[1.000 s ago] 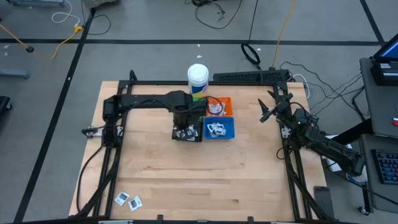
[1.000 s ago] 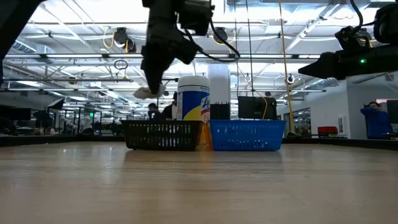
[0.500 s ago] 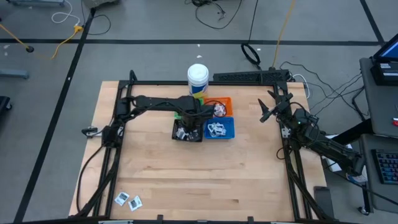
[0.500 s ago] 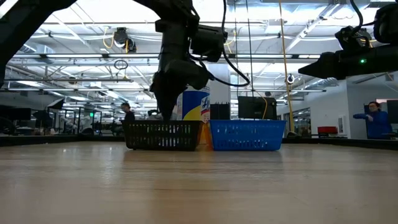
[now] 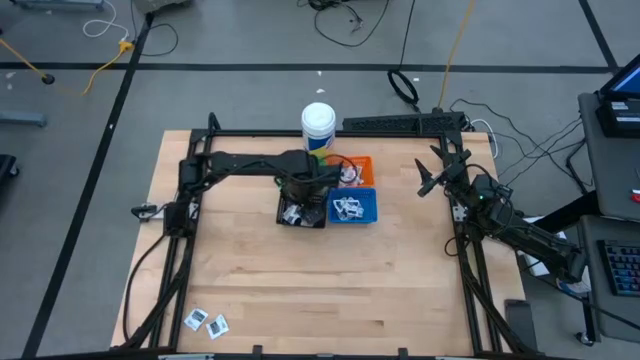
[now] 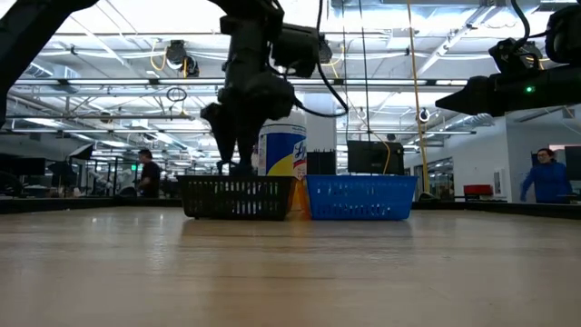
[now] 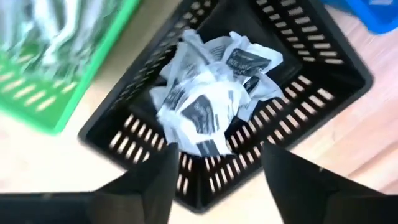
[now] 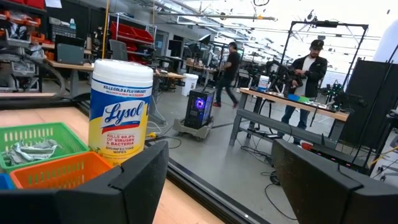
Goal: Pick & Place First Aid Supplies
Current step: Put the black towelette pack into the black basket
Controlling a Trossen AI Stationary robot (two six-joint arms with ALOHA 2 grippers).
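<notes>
Black bin [image 7: 323, 81] of white sachets [image 7: 211, 93] directly beneath the left gripper [image 7: 214, 171].
Its fingers spread wide, empty; right gripper [image 5: 432, 172] waits apart, parted.

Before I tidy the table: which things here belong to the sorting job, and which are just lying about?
Job:
- packets in the black bin
- packets in the blue bin
- two loose packets at the table's near-left corner
- left gripper, open above the black bin

Lying about:
- Lysol tub
</notes>
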